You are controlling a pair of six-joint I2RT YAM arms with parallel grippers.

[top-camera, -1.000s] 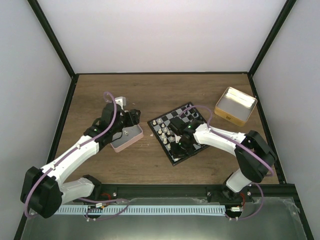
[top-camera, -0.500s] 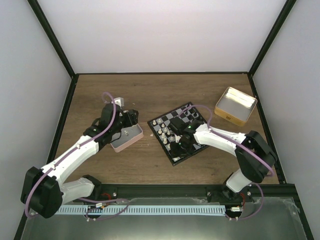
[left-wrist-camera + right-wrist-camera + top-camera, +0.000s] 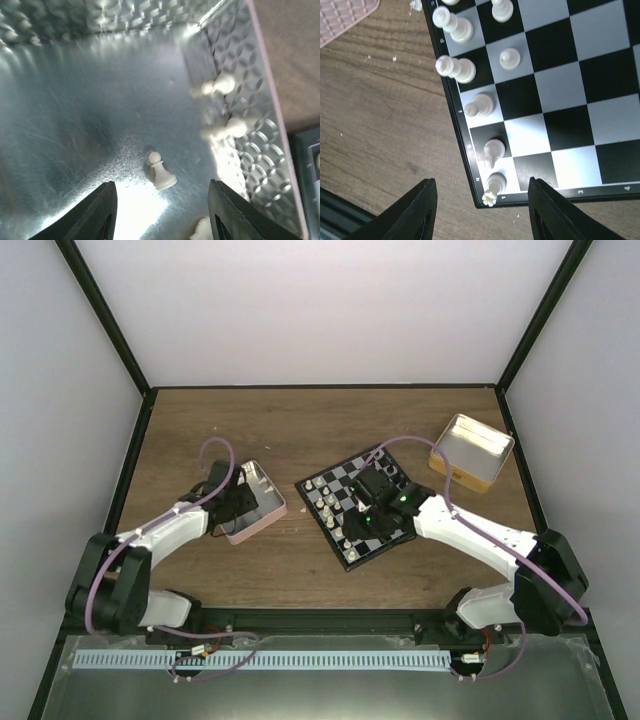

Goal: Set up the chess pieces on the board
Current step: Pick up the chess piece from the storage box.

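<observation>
So here's where we're at. Our left hand (image 3: 161, 212) is down inside the pink-sided tin (image 3: 245, 75) with its fingers apart. One cream pawn (image 3: 160, 171) lies on its side on the metal floor just above the gap, lower middle of the wrist view. Nothing's clamped on it yet. A few more white pieces (image 3: 218, 86) sit against the tin wall on the right.

Our right hand (image 3: 482, 215) hovers over the lower left corner of the board (image 3: 560, 85), fingers spread too, nothing between them. A row of white chess pieces (image 3: 490, 150) runs down the board's left edge in that view. From the top camera the board sits mid-frame on the worktop (image 3: 300, 430), with the tin just to its left.

We reckon these chessmen are featherweight, hard and slick, and that shiny tin floor won't stop one skating or tipping. We'd pinch the pawn round the slim stem under its head, square on and gently, since a lopsided squeeze could flick it away.
</observation>
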